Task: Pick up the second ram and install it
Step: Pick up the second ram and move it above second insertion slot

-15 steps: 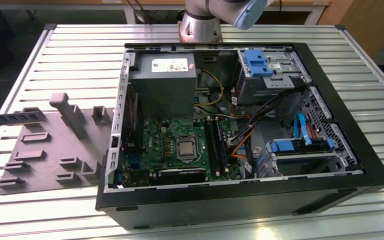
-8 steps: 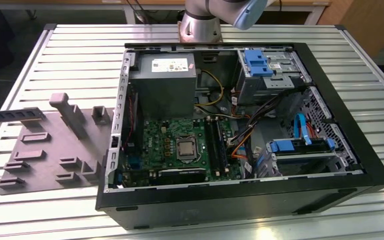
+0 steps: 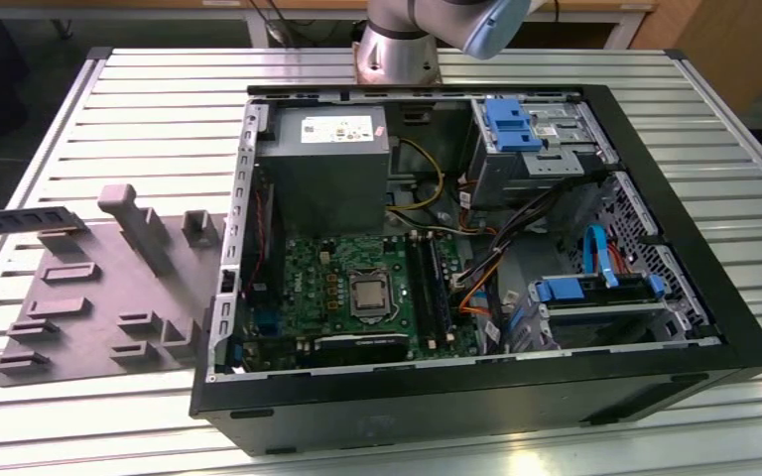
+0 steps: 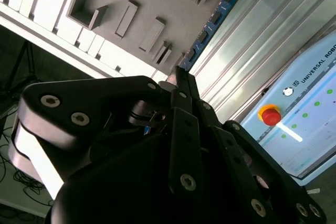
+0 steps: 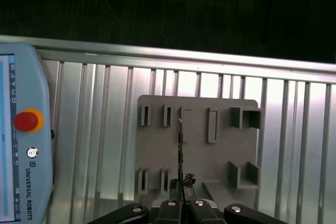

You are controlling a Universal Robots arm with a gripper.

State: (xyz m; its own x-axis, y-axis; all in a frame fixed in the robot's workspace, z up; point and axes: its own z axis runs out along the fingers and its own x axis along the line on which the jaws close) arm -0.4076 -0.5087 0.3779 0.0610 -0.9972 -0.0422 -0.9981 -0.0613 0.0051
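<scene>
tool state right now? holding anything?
Tool: closed on the second ram, holding it by one end over the grey holder tray.

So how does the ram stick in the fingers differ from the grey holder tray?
The second ram is a narrow dark blue strip with black chips; the grey holder tray is a broad plain plate with raised sockets. The ram is held by one end in the gripper; the tray lies flat on the slatted table.
</scene>
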